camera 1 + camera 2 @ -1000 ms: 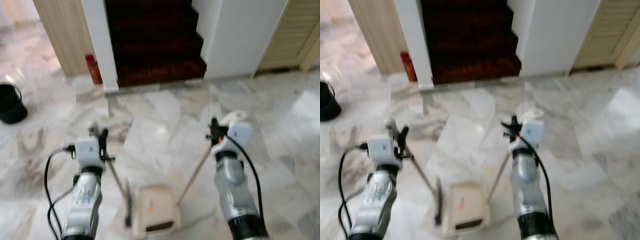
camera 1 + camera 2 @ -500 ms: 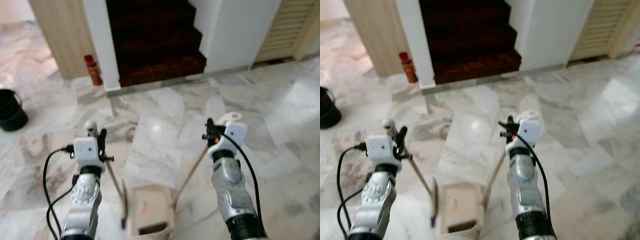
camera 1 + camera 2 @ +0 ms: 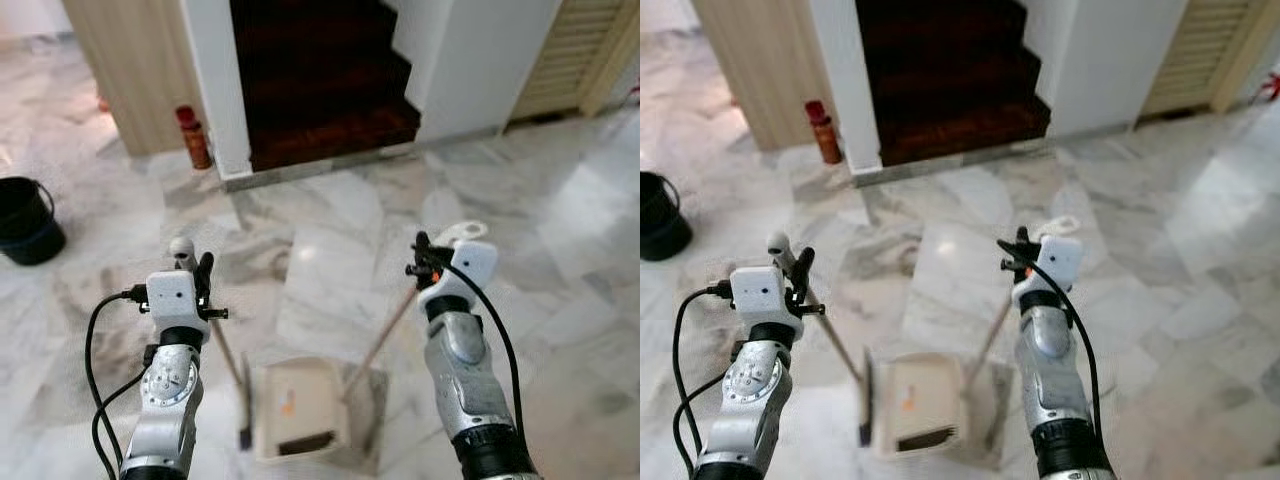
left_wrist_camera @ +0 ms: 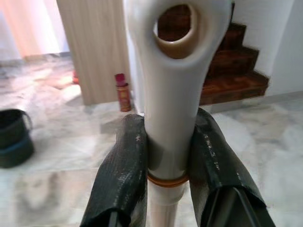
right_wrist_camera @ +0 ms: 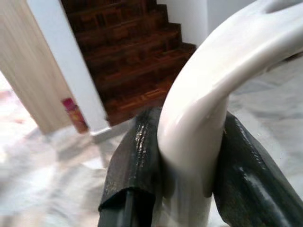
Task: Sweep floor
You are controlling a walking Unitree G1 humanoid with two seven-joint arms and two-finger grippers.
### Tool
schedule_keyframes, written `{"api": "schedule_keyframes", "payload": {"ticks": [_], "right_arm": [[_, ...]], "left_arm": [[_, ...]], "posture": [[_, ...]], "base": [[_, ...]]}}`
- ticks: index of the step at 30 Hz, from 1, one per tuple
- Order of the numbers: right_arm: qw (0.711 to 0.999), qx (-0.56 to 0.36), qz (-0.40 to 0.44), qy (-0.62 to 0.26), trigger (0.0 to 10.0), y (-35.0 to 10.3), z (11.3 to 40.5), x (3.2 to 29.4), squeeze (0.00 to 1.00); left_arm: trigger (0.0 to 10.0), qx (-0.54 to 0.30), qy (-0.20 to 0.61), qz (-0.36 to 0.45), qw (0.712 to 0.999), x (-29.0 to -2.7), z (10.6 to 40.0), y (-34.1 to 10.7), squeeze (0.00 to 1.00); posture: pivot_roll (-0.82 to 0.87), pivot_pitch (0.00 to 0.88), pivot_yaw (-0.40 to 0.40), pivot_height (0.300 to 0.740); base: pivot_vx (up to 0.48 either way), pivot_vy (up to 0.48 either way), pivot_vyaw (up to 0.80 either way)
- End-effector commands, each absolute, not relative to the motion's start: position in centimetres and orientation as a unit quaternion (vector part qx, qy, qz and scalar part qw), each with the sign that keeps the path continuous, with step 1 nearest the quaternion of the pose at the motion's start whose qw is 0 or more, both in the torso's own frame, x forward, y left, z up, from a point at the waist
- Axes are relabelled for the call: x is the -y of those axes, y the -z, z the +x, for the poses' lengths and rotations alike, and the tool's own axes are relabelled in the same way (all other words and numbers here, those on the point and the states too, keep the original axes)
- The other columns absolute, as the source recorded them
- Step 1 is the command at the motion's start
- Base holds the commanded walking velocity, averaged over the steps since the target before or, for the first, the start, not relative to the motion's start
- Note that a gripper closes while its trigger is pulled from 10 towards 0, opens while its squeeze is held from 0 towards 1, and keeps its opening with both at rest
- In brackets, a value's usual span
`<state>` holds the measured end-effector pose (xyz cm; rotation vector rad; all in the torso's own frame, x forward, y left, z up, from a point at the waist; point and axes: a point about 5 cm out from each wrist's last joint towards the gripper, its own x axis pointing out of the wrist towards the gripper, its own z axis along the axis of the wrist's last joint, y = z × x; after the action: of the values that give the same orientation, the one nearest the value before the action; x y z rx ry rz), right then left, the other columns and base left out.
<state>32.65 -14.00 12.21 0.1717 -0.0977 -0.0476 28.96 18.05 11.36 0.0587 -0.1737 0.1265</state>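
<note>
Broom (image 3: 243, 415): head resting on the marble floor (image 3: 330, 270), just beside the left edge of the dustpan (image 3: 298, 408), its thin handle slanting up toward the robot's left. Handle top, white with a hanging hole, sits clamped between the two black fingers (image 4: 122, 175) of the left gripper (image 3: 190, 270), closed tight on both sides. Dustpan: beige, flat on the floor between the two arms, a small orange mark inside. Its pole rises up and to the right into the right gripper (image 3: 425, 262), whose fingers (image 5: 137, 161) are closed around the curved white grip. Both silver arms raised in front, well apart. Beyond: dark wooden staircase (image 3: 320, 80) between white walls. A red bottle (image 3: 193, 135) stands at the foot of the left wall. Black bucket (image 3: 28, 220) on the floor at far left. Louvred door (image 3: 575, 55) at far right.
</note>
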Motion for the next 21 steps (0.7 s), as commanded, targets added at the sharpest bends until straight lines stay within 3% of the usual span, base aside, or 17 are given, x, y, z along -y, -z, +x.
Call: {"api": "schedule_keyframes", "payload": {"ticks": [1,21], "right_arm": [[0.993,0.059,0.095,0.032,10.0,-12.49,32.55,14.53,0.0],[0.994,0.06,0.092,0.021,10.0,-12.54,32.57,14.24,0.0]], "left_arm": [[10.0,0.102,-0.063,0.029,0.992,-17.93,29.01,-12.03,0.0],[10.0,0.1,-0.065,0.03,0.992,-18.08,28.97,-12.0,0.0]], "posture": [[0.08,0.09,0.042,0.74],[0.08,0.082,0.042,0.74]], "base": [[0.0,0.435,0.0],[0.0,0.435,0.0]]}}
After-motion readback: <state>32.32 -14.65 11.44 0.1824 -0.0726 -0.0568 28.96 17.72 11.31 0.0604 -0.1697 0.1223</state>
